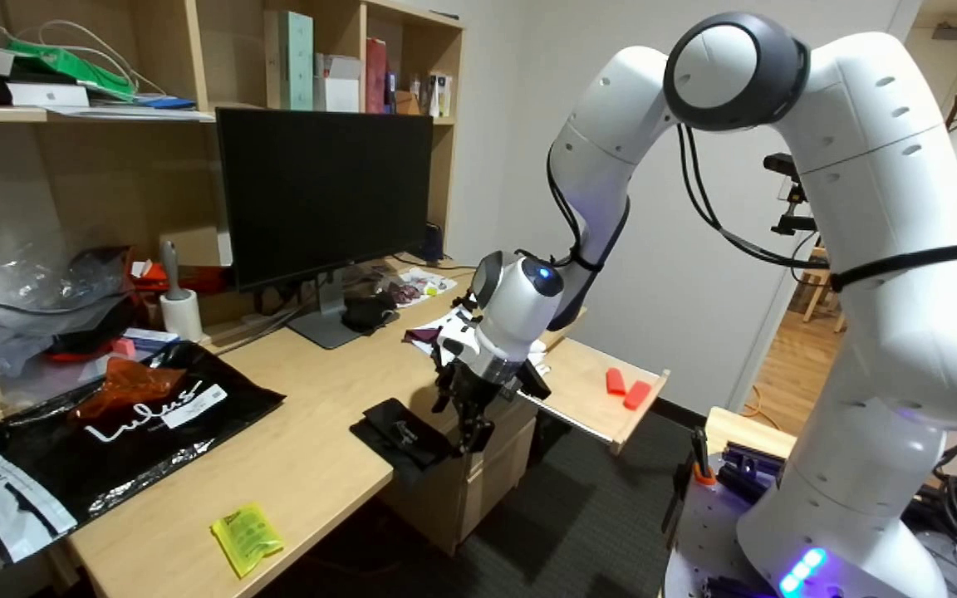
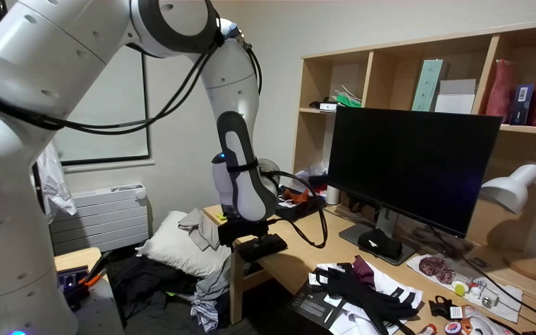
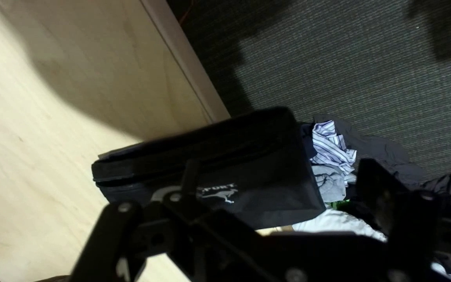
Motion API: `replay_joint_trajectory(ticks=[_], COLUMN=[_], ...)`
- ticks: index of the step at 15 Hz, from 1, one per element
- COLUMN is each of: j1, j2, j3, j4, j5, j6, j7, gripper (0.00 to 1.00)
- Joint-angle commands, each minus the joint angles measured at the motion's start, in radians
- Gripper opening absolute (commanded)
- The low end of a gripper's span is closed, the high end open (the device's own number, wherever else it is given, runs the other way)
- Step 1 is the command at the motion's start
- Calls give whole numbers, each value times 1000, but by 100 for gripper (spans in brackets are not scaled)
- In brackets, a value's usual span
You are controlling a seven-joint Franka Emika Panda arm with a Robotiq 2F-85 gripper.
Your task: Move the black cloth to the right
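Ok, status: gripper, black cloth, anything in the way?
Gripper open, nothing held. Black cloth partly overhanging desk edge; contact unclear. Yellow packet lies apart, not between them.

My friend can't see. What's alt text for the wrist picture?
A black cloth with a white animal logo juts over the edge of a wooden desk, partly hidden by the robot's open jaws. Crumpled clothes lie on dark carpet.

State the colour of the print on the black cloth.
White: the print on the black cloth shows best in the wrist view.
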Motion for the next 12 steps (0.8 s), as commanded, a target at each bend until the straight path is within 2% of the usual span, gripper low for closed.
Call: replay_joint_trajectory(ticks=[1,2,5,9,10,12], j1=[-7,8,-5,-11,-42,-43], j2=[-2,0,-18,-9,0,15], j3=[41,40,131,240,288,326], j4=[-11,-19,-63,-119,-133,-153], j5=[-53,-73,-181,-333,-273,-274], j6=[-86,-105,-186,-350,-417,-536], j7=[-30,-41,-37,-5,-105,-128], gripper=[100,100,100,100,100,100])
